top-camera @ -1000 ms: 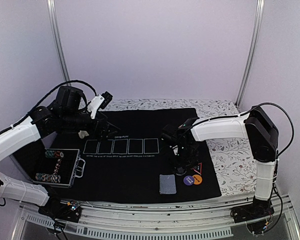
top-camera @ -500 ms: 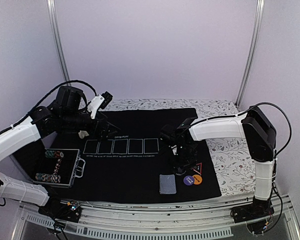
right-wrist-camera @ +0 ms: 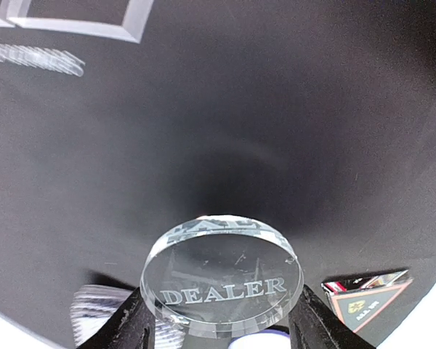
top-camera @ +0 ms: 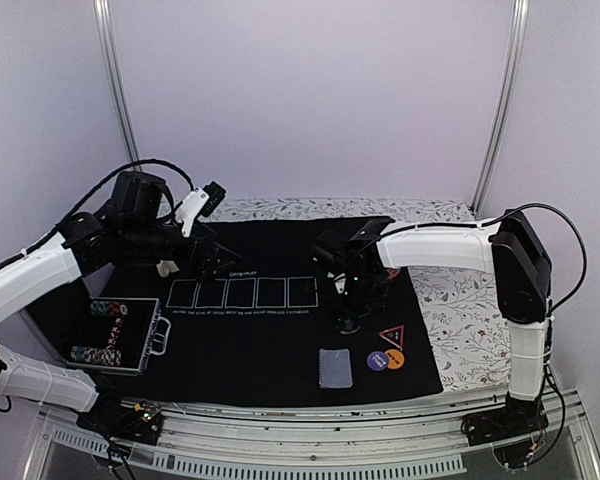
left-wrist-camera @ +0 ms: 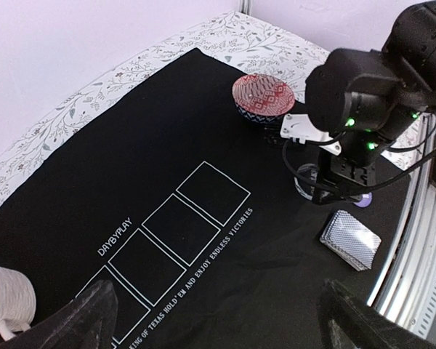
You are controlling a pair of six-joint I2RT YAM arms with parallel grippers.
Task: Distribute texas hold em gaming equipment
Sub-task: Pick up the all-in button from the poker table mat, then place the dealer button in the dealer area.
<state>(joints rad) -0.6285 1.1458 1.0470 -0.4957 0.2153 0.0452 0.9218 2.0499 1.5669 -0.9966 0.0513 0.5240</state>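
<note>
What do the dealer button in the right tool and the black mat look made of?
The dealer button is likely clear acrylic or glass, glossy: the dark surface shows through and the lettering looks frosted. The mat seems matte black felt or cloth: no glare, white printed boxes.

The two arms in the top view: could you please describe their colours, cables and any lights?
The left arm and right arm have white links and black joint housings. Black cables loop over each. The right arm's wrist shows small green lights.
</note>
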